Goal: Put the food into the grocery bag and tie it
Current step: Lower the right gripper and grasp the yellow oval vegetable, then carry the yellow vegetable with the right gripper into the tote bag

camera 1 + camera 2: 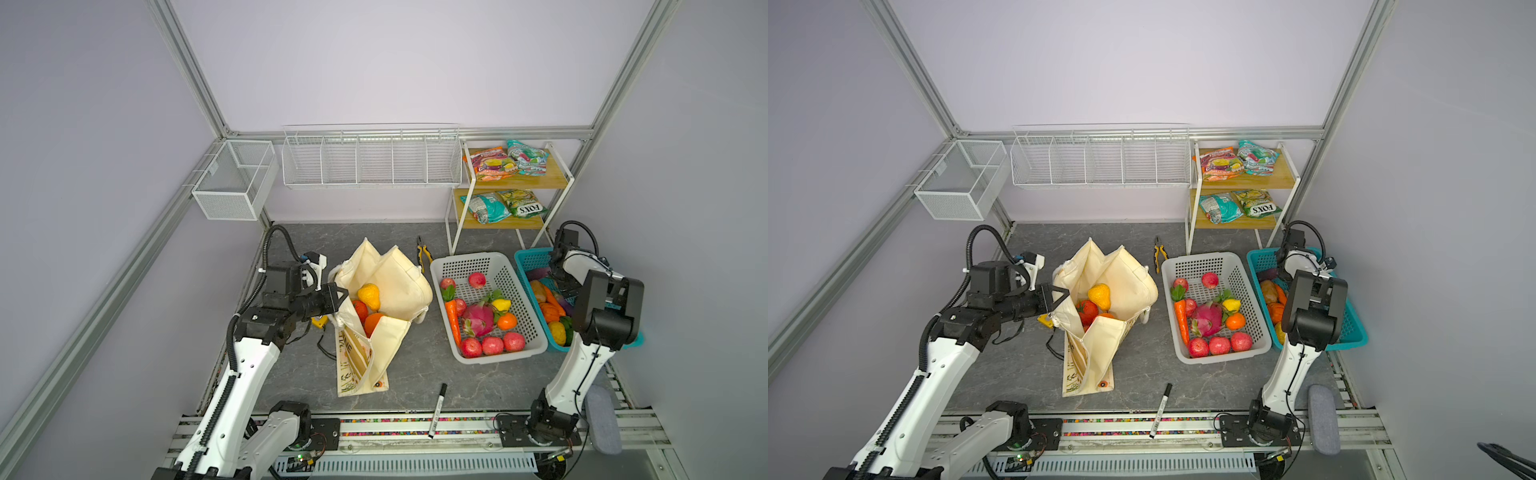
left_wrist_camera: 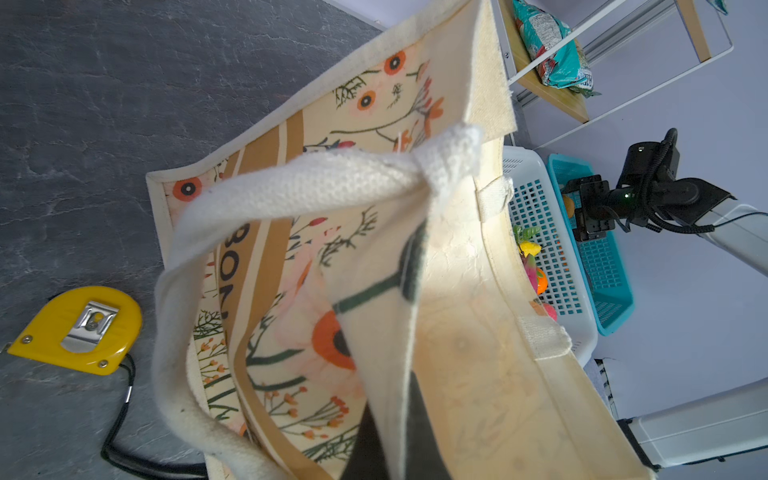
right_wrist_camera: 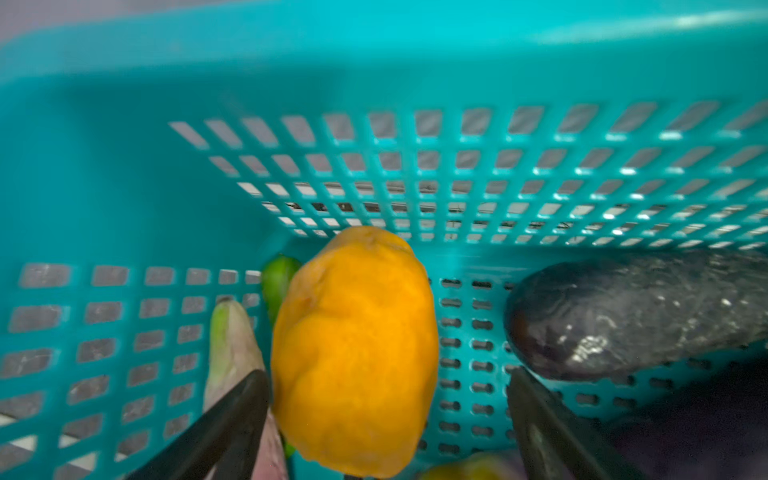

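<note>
Left claw [image 1: 341,296] clamped on grocery bag [image 1: 401,282] rim, forearm level, right claw [image 3: 386,380] wide, angled down into teal basket [image 3: 124,166]

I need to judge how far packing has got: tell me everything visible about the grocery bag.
The grocery bag is a cream canvas tote with floral print, a tan lettered band and thick white rope handles. It stands slumped, mouth open, on the grey table, beside the white basket. Inside lie a yellow pear, a tomato and an orange. The left tool, shut, pinches its rim.
</note>
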Robot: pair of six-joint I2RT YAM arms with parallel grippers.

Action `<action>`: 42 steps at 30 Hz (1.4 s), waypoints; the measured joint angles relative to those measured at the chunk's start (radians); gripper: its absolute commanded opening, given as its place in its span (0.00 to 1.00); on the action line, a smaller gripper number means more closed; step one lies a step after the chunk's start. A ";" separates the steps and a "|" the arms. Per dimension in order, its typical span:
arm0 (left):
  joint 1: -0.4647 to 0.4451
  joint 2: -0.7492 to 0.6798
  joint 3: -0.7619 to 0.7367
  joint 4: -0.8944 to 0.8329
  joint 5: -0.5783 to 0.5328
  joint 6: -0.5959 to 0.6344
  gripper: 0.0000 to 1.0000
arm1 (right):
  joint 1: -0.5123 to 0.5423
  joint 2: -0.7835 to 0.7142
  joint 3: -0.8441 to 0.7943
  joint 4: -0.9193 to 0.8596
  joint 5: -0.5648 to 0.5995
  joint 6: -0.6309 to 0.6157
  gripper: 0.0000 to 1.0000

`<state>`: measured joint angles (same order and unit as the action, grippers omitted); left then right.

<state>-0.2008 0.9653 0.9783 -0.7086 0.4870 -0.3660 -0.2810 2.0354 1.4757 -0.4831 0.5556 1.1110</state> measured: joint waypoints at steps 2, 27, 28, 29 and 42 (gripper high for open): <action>0.000 0.002 0.000 0.000 0.000 0.000 0.00 | 0.000 0.017 0.026 0.006 0.000 0.000 0.93; 0.000 0.004 0.000 0.001 0.000 0.000 0.00 | -0.023 0.097 0.056 0.065 -0.033 -0.003 0.81; 0.000 0.005 0.000 0.001 0.000 0.000 0.00 | -0.024 0.100 0.056 0.065 -0.035 -0.005 0.78; 0.000 0.006 0.000 0.002 0.000 0.000 0.00 | -0.026 0.101 0.056 0.069 -0.040 -0.007 0.73; 0.000 0.000 0.001 0.001 0.000 0.000 0.00 | -0.028 -0.077 -0.098 0.107 -0.089 -0.019 0.56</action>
<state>-0.2008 0.9657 0.9791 -0.7074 0.4873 -0.3660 -0.3092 1.9587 1.3777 -0.3763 0.4671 1.0916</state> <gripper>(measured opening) 0.048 0.560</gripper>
